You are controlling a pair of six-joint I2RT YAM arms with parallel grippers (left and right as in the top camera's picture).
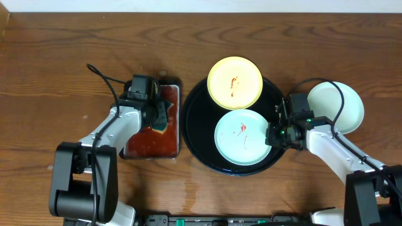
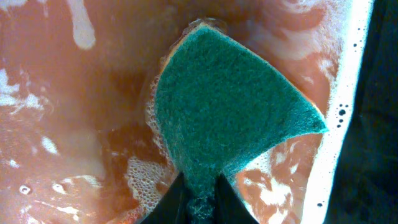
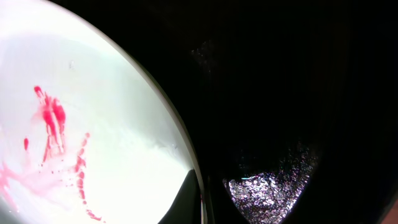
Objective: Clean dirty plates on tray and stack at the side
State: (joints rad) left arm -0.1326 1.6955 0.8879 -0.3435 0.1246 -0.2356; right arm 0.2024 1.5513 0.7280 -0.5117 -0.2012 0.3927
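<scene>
Plates: three. A yellow plate and a light blue plate, both smeared red, lie on the black tray. A pale plate sits on the tabletop just right of the tray.
Trays: two. The small rectangular tray holds reddish liquid.
Left claw: closed on one green sponge.
Right claw: clamped on the light blue plate's rim.
</scene>
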